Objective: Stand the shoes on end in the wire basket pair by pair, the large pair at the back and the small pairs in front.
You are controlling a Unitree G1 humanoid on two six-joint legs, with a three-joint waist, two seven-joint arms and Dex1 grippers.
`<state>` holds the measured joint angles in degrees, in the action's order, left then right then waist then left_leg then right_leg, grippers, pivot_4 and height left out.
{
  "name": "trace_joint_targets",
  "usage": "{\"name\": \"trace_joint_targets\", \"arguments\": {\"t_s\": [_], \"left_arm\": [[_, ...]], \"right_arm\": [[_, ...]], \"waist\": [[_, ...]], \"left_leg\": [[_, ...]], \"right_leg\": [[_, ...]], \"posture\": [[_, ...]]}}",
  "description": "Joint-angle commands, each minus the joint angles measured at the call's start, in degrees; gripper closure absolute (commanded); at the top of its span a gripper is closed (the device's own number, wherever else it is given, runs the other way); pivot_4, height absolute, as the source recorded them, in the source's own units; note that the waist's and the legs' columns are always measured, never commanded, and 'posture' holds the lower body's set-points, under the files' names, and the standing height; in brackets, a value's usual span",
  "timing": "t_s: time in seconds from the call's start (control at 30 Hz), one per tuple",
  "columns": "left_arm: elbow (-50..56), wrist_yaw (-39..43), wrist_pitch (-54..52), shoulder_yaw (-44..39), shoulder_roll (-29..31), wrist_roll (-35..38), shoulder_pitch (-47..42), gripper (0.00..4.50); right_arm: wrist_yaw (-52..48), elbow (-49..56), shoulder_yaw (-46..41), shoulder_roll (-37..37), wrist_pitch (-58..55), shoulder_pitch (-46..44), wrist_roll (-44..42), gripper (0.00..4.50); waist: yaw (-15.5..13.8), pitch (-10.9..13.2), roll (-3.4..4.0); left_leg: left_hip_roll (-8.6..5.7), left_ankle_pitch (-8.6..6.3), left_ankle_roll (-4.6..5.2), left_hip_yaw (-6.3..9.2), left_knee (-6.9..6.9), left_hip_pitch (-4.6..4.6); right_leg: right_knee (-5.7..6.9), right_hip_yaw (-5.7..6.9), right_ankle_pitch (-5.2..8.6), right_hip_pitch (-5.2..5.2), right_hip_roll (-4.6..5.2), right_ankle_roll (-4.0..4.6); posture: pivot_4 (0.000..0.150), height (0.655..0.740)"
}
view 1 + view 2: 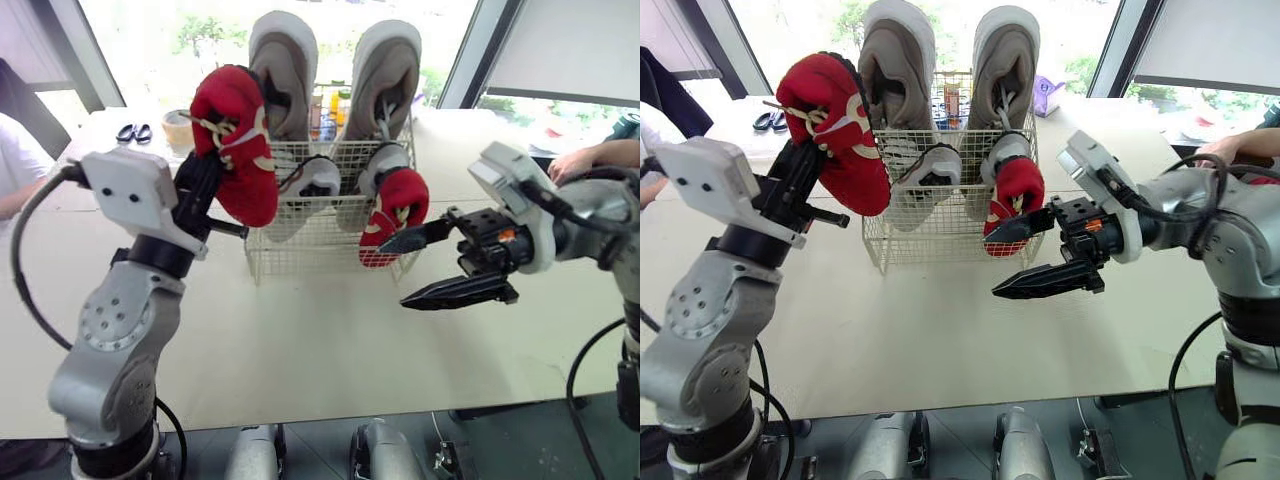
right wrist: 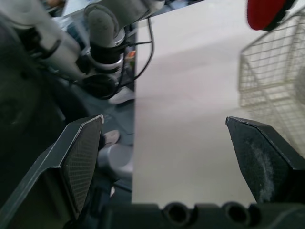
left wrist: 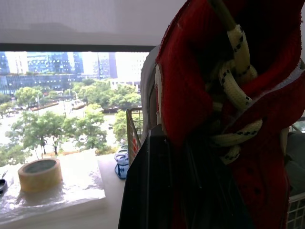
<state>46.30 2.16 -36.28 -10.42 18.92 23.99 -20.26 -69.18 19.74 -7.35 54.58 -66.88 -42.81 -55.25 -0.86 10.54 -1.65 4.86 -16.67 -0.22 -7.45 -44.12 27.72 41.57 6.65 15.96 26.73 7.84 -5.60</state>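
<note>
1. Wire basket (image 1: 310, 245): near the far edge of the table (image 1: 300, 340).
2. Large grey pair (image 1: 283, 75): on end along the basket's back edge, as the task requires.
3. Small white pair (image 1: 315, 180): in front of these.
4. Red shoe (image 1: 395, 215): at the basket's front right corner.
5. Second red shoe (image 1: 238, 140): clenched in the left gripper (image 1: 205, 185) above the basket's left edge. We judge it is raised to clear the wire.
6. Right gripper (image 1: 395, 272): jaws released and empty, near item 4, perhaps to steady it.
</note>
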Motion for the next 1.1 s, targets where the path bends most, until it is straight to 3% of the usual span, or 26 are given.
{"name": "trace_joint_targets", "arguments": {"t_s": [0.03,0.3,0.7,0.8,1.03,1.1], "left_arm": [[-1.7,2.3,5.6,1.9,-0.4,-2.2,0.0,4.46],[-6.3,5.3,11.9,7.0,-2.0,-6.0,1.1,4.46],[-12.6,2.5,25.0,13.8,-6.4,-19.8,12.3,4.46],[-13.0,3.0,25.1,14.4,-7.9,-19.1,13.7,4.46],[-12.2,1.7,14.7,9.5,-10.8,-13.8,13.2,4.46],[-9.7,3.2,12.7,8.9,-10.6,-10.8,14.1,3.71]], "right_arm": [[8.9,3.9,-9.2,0.2,-3.5,2.5,-5.2,0.00],[25.7,12.0,-24.6,-0.3,-6.9,17.4,-19.0,0.00],[34.0,9.0,-26.9,2.8,-2.9,25.0,-29.2,0.00],[33.1,8.7,-26.9,3.8,-2.1,27.1,-29.4,0.00],[31.2,8.5,-24.8,3.6,1.2,30.5,-26.6,0.00],[30.5,8.3,-23.9,3.6,2.1,30.8,-25.5,0.00]], "waist": [[0.1,0.0,0.00],[0.0,0.0,0.01],[0.0,-0.1,0.12],[0.1,-0.1,0.24],[0.1,-0.2,0.42],[0.1,-0.3,0.50]], "left_leg": [[0.00,-0.01,0.01,0.00,0.00,0.00],[0.00,-0.10,0.17,0.03,0.01,-0.01],[0.01,-0.31,0.54,0.03,0.04,-0.09],[0.02,-0.33,0.58,0.01,0.06,-0.09],[0.04,-0.33,0.58,0.02,0.05,-0.14],[0.04,-0.33,0.58,0.04,0.06,-0.20]], "right_leg": [[-0.02,0.00,0.00,0.00,0.00,0.00],[-0.16,0.05,0.00,-0.11,-0.01,-0.01],[-0.24,0.04,0.01,-0.18,-0.02,0.01],[-0.27,0.03,0.01,-0.17,-0.02,0.00],[-0.27,0.03,0.01,-0.23,-0.03,0.00],[-0.27,0.03,0.02,-0.27,-0.05,0.00]], "posture": [[0.150,0.6675],[0.150,0.6675],[0.150,0.6675],[0.150,0.6675],[0.150,0.6675],[0.150,0.6675]]}}
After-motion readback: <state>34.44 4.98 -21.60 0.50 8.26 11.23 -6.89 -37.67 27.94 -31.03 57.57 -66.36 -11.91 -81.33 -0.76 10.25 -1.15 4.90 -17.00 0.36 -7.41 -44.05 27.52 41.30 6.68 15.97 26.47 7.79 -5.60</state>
